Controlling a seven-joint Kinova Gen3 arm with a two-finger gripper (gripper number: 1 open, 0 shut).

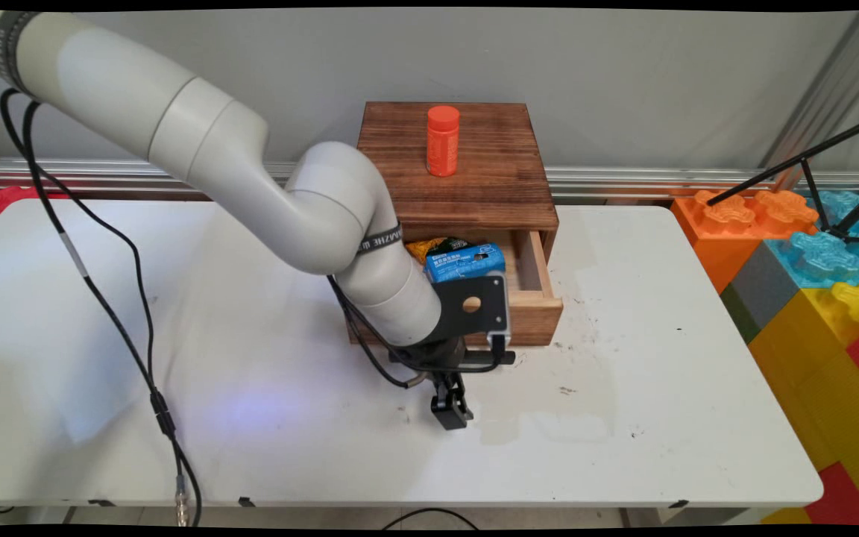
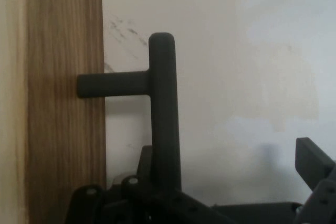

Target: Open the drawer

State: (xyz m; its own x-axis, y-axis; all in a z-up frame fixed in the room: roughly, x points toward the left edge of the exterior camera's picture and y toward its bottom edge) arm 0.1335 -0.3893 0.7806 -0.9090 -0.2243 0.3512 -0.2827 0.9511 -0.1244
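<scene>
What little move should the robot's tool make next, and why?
Probably pull the black handle further out, fingers still open. In the hand view the handle's bar stands between the open fingers, close to one of them. The wooden drawer it belongs to is pulled out, with packets inside. The pull likely needs no grip, with one finger hooked behind the bar.
</scene>
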